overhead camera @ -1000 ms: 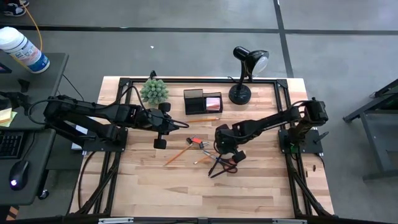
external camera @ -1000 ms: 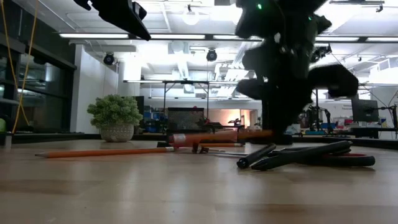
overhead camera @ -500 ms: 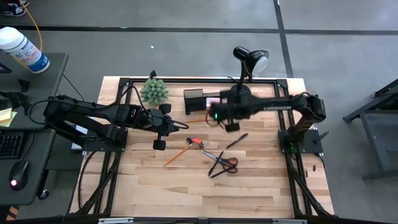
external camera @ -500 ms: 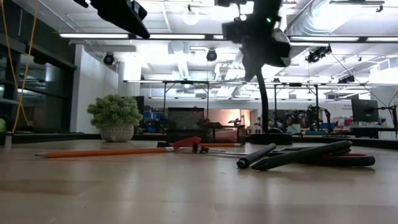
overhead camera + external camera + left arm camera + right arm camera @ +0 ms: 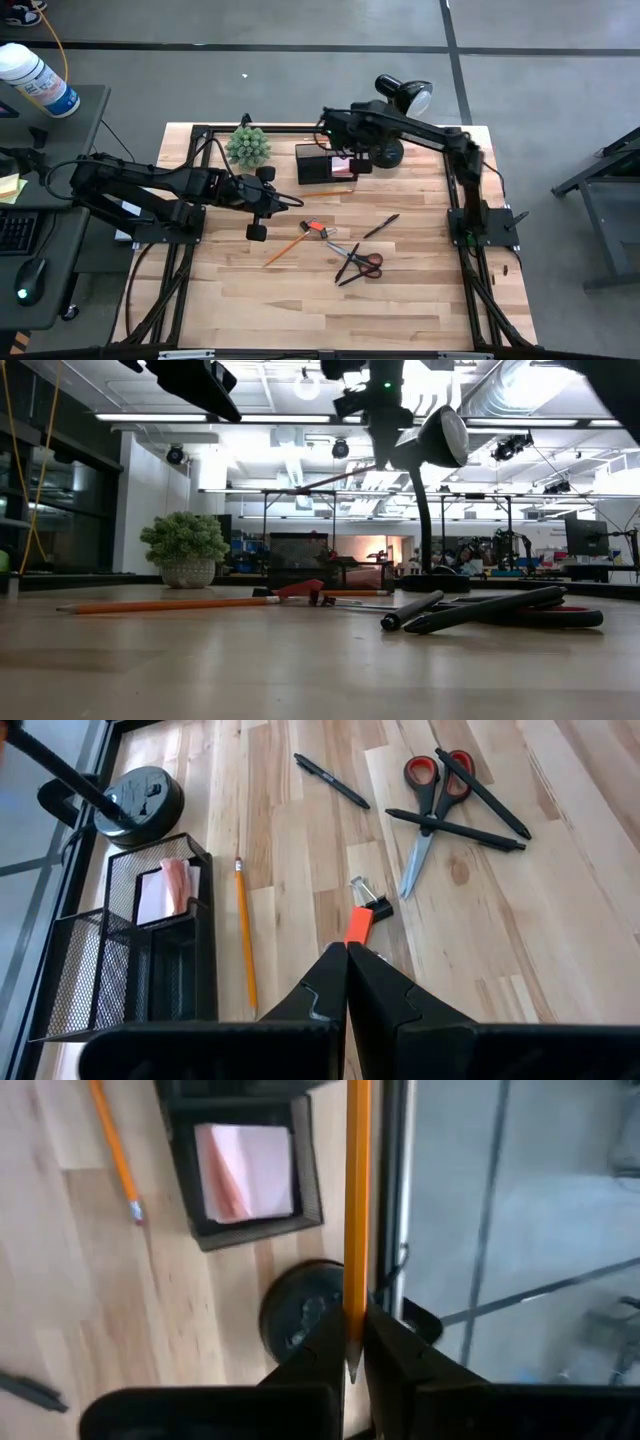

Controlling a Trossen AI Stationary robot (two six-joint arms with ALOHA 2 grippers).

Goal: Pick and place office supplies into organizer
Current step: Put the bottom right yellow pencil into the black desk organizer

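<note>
My right gripper (image 5: 350,1335) is shut on an orange pencil (image 5: 356,1200) high over the black organizer (image 5: 325,163), close to the lamp. The pink sticky-note pad (image 5: 250,1170) lies in the organizer's low tray. A second orange pencil (image 5: 243,930) lies on the table beside the organizer, and a third (image 5: 285,250) lies nearer the middle. The small red piece (image 5: 360,925), red-handled scissors (image 5: 430,810) and black pens (image 5: 330,780) lie flat on the wood. My left gripper (image 5: 347,980) is shut and hovers above the table, just short of the red piece. My right gripper pinches the orange pencil between its two fingers at the sharpened end (image 5: 350,1365). The shaft sticks out ahead of the fingers. In the low view the pencil (image 5: 335,480) is lifted clear, high above the table, slanting slightly down away from the gripper.
A black desk lamp (image 5: 395,120) stands right beside the organizer at the far edge, its head close to my right arm. A green spiky plant (image 5: 248,146) sits at the far left. The near third of the table (image 5: 330,310) is bare wood.
My right gripper rose from the table beside the scissors and swung toward the far edge, carrying an orange pencil lifted clear of the wood. It has turned and now hangs over the organizer. My left arm kept still.
</note>
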